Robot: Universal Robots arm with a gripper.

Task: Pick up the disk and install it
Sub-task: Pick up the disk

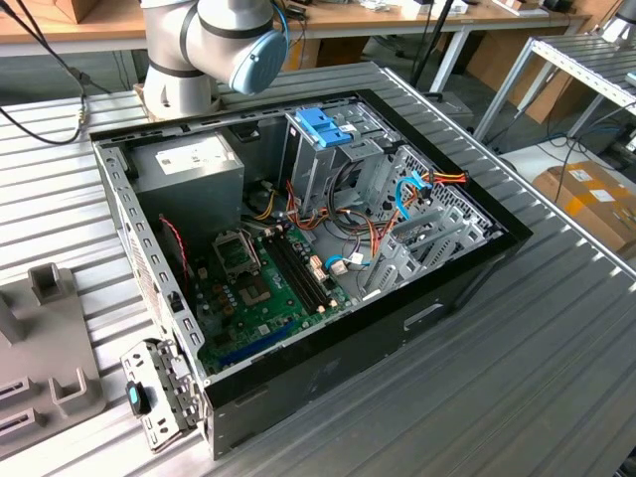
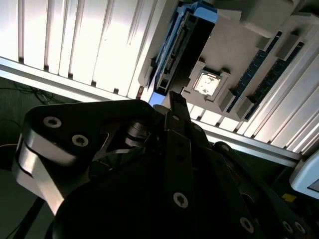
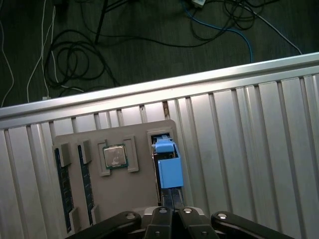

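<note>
Exterior view: an open computer case lies on a ribbed metal table, with the arm mounted behind it. A grey drive cage with a blue top stands upright inside. The power supply carries a white label — print too small to read. A grey tray sits at the exterior view's left edge.

Second wrist view: the disk stands on its long edge in a slot of the tray, blue rail running its length, long axis in line with the table's ribs. The gripper points at the disk's nearer end, just beside it; contact cannot be told. A processor sits in the next pocket, its lid marking unreadable.

First wrist view: the disk is seen edge-on, blue rail facing the camera, one end toward the table's edge rail, the other toward the gripper. The fingers are drawn together with a thin line between them — nothing held. The memory sticks lie parallel to the disk.
</note>
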